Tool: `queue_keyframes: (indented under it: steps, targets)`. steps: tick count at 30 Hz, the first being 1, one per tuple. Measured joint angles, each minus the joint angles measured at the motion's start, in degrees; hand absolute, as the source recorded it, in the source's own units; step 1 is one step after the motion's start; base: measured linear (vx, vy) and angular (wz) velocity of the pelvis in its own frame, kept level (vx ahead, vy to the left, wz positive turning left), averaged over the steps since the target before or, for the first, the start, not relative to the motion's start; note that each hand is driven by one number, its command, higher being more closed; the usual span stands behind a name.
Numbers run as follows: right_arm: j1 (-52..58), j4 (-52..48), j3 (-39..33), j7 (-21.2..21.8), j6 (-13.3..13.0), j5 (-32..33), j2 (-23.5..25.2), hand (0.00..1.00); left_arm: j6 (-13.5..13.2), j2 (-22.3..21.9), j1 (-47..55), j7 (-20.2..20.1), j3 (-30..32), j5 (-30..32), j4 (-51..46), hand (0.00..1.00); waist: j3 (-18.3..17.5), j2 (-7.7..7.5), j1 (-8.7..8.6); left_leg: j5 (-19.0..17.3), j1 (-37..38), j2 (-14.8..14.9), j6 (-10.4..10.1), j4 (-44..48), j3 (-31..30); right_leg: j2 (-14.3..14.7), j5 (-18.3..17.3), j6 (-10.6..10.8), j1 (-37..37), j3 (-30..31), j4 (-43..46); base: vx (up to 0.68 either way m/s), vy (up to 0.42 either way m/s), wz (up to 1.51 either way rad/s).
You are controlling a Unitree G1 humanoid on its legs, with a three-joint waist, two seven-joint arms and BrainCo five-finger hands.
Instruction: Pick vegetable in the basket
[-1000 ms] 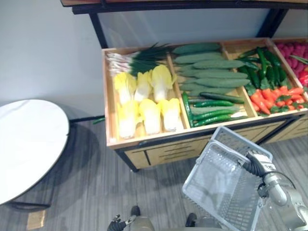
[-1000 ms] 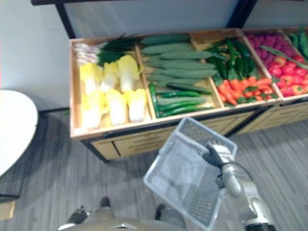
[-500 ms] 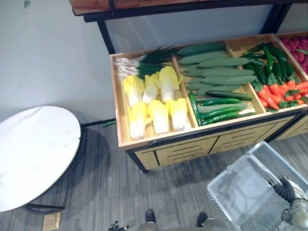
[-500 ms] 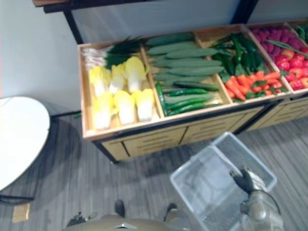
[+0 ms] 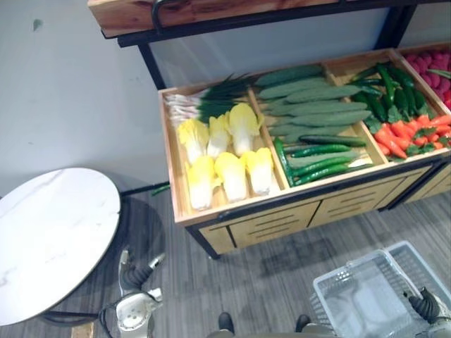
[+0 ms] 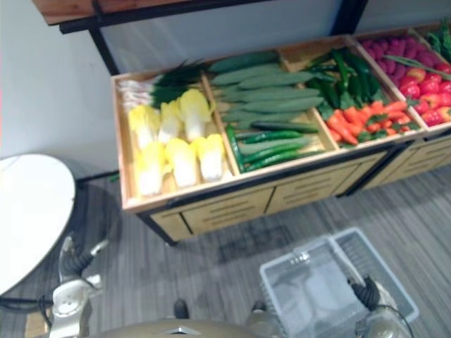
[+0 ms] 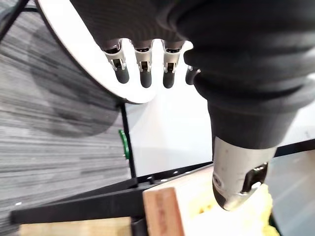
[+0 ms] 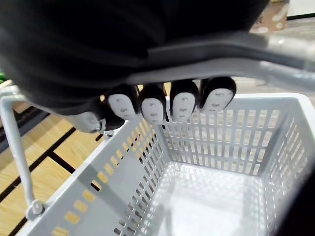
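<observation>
A grey plastic basket [image 5: 366, 299] hangs low over the floor at the lower right, empty inside [image 8: 206, 196]. My right hand [image 5: 425, 305] is shut on its grey handle [image 8: 275, 69], fingers [image 8: 182, 105] curled under the bar. A wooden display stand [image 5: 282, 204] ahead holds yellow cabbages [image 5: 229, 172], scallions [image 5: 204, 105], cucumbers [image 5: 317, 105], green peppers [image 5: 391, 95] and carrots [image 5: 405, 134]. My left hand [image 5: 135, 274] is raised at the lower left, between the round table and the stand. Its fingers [image 7: 142, 69] are straight and hold nothing.
A round white table [image 5: 49, 239] stands at the left, close to my left hand. A wooden shelf on a black frame [image 5: 211, 10] overhangs the back of the stand. A crate of red fruit [image 6: 416, 63] continues to the right. Grey plank floor [image 5: 282, 267] lies before the stand.
The whole picture has shifted, so the camera moved. The basket has dropped lower and to the right in my right hand. My left hand has come up into view at the lower left.
</observation>
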Motion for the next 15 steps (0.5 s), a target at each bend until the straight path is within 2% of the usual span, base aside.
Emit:
queue_keyframes:
  steps: [4,9,11,12,15]
  targets:
    - [-0.6,1.7,0.0,0.0,1.2,1.2,0.4,1.00,-0.2,0.0,-3.6,4.2,0.2,1.1,-5.0,0.00,0.1,-0.18,-0.11,0.0,-0.2,0.0,0.1,0.0,0.4,0.0,0.2,0.2,-0.4,0.5,-0.4,0.01,0.010,-0.05]
    - [-3.5,1.8,1.3,0.0,1.4,1.2,0.4,1.00,-0.3,0.3,-8.9,6.7,0.2,2.7,-5.0,0.00,0.4,0.18,-0.42,0.0,-2.2,0.2,0.2,0.0,2.6,0.9,1.8,-0.4,-3.4,2.8,-1.1,0.01,0.004,-0.27]
    - [-4.9,1.8,2.7,-0.1,1.5,1.2,0.2,1.00,-0.3,0.9,-11.4,7.5,0.2,3.3,-4.5,0.00,1.1,-0.32,-0.70,0.0,-2.1,0.4,0.2,0.0,3.6,1.3,2.1,-0.5,-4.0,3.9,-1.3,0.04,-0.006,-0.26]
    - [-5.8,1.7,3.5,-0.1,1.5,1.2,0.2,1.00,-0.3,1.4,-12.6,8.5,0.2,3.7,-4.2,0.00,1.5,-0.55,-1.47,0.0,-2.2,0.5,0.2,0.0,3.8,1.4,2.1,-0.5,-4.3,4.1,-1.3,0.06,-0.009,-0.20]
    - [-7.4,0.9,5.3,-0.1,1.5,1.2,0.2,1.00,-0.1,3.1,-15.7,10.0,0.3,5.0,-1.8,0.00,2.6,-1.32,-1.67,-0.1,-2.6,1.0,0.1,0.0,5.5,2.2,3.0,-0.8,-5.5,5.8,-1.8,0.05,-0.018,-0.33]
